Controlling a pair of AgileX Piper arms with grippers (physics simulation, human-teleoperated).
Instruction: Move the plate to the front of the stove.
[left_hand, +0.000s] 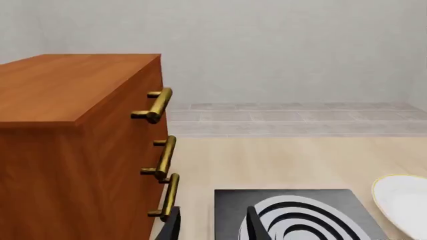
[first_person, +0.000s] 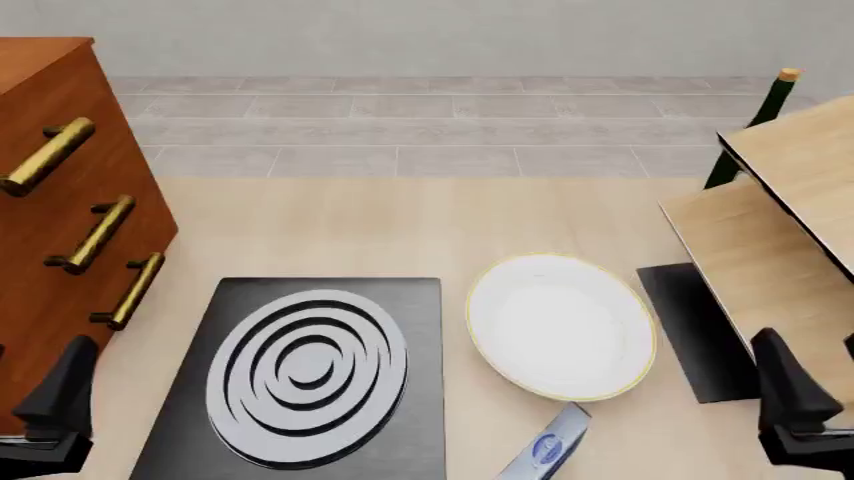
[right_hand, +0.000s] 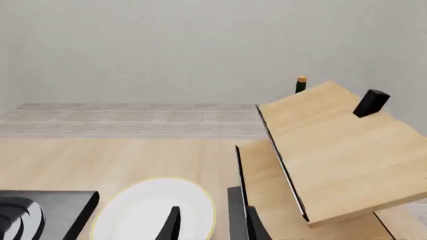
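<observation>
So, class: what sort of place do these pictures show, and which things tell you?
Probably a simulated kitchen worktop: a black stove with a ringed burner, a white plate beside it, and a wooden drawer cabinet with brass handles.

White gold-rimmed plate (first_person: 561, 325); black stove (first_person: 310, 375) with silver-grey rings.

stove (first_person: 310, 375) near-left on table (first_person: 400, 230) | plate (first_person: 561, 325) just right of stove, apart | cabinet (first_person: 60, 220) left of stove | mat (first_person: 694, 330) right of plate, partly under wooden shelf (first_person: 774, 230) | bottle (first_person: 747, 125) behind shelf | tube (first_person: 547, 452) before plate, near its front rim
</observation>
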